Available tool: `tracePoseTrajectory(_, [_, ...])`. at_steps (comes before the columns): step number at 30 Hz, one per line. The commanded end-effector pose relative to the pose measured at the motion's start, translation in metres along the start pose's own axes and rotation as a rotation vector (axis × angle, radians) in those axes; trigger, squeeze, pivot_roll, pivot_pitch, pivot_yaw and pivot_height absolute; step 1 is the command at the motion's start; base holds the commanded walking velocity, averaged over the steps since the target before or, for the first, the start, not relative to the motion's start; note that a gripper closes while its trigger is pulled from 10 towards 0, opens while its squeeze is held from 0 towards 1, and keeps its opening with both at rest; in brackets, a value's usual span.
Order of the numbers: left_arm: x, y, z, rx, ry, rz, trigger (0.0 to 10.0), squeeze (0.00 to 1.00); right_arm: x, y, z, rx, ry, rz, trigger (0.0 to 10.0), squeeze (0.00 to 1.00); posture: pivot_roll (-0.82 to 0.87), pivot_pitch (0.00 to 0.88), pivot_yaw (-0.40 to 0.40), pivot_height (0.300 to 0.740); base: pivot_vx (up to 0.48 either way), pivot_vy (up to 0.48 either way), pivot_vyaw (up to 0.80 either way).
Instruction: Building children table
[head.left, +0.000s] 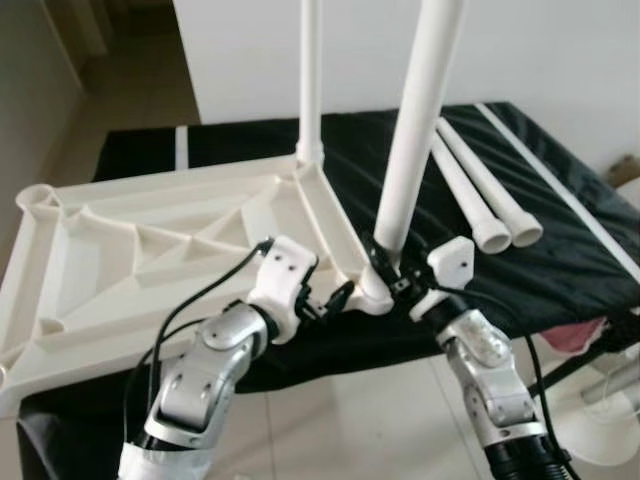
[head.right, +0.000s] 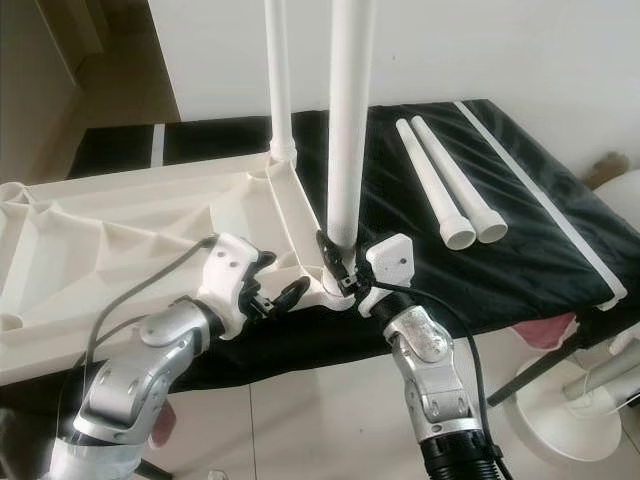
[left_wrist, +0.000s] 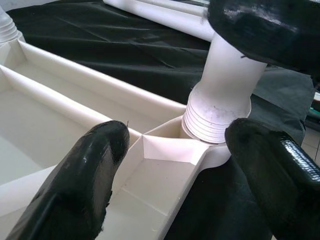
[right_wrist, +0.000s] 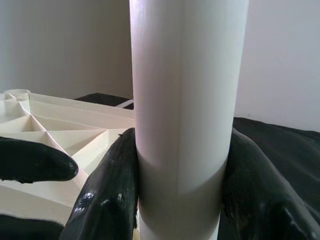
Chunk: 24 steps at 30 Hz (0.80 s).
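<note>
On the black cloth (head.left: 560, 250) lies the upturned tabletop (head.left: 150, 250); right gripper (head.left: 385, 268) clamps the upright leg (head.left: 420, 110) at its near corner socket; left gripper (head.left: 335, 298), fingers apart, straddles that corner.

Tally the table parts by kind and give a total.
Table legs standing in tabletop corners: 2, far one and the one in the right gripper
Loose table legs on the black cloth: 2
Upturned white tabletop: 1
Total: 5
</note>
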<state>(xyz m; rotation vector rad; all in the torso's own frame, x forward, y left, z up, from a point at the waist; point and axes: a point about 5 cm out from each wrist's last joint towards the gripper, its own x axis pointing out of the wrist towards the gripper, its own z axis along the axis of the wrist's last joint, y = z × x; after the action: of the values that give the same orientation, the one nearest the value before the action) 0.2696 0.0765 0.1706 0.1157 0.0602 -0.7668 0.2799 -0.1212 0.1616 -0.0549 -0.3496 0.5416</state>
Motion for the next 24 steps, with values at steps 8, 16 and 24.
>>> tracePoseTrajectory(8, [-0.001, 0.002, 0.007, -0.003, -0.015, 0.036, 10.0, 0.00, -0.015, 0.000, -0.028, 0.144, 0.134, 0.006, 10.0, 0.00, 0.04, 0.094, -0.027, 0.740, 0.000, 0.000, 0.00])
tracePoseTrajectory(16, [-0.001, 0.002, 0.008, -0.005, -0.017, 0.037, 10.0, 0.00, -0.007, -0.005, -0.034, 0.235, 0.189, -0.046, 10.0, 0.00, 0.05, 0.096, -0.027, 0.740, 0.000, 0.000, 0.00])
tracePoseTrajectory(24, [-0.001, 0.002, 0.009, -0.004, -0.018, 0.041, 10.0, 0.00, 0.001, -0.006, -0.040, 0.284, 0.272, -0.074, 10.0, 0.00, 0.05, 0.096, -0.030, 0.740, 0.000, 0.000, 0.00])
